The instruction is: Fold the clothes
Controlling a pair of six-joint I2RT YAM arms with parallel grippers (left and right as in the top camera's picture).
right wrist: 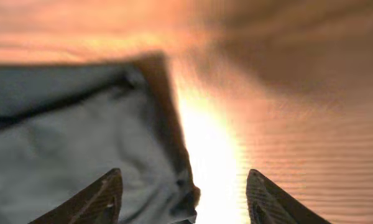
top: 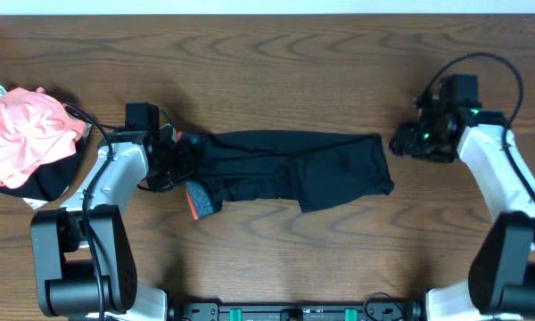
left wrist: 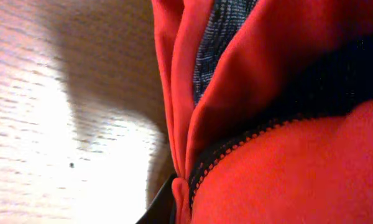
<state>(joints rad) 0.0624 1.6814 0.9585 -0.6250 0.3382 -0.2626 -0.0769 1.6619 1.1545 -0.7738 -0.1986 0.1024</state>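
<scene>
Black leggings (top: pixel 285 169), folded over on themselves, are being held at their left end across the middle of the wooden table (top: pixel 276 62). Their grey, coral-edged waistband (top: pixel 201 201) is being clamped by the closed left gripper (top: pixel 176 156). The right gripper (top: pixel 412 143) is being held just off the leggings' right edge, its fingers (right wrist: pixel 105 196) being spread apart with nothing gripped. A crumpled pink garment (top: pixel 22 134) is being shown at the table's left edge.

No text, label, brand, number or sign can be read in any view. The black leggings (top: pixel 294 169), the pink cloth (top: pixel 22 134) at the far left and the wooden table (top: pixel 294 62) show no legible marking.
</scene>
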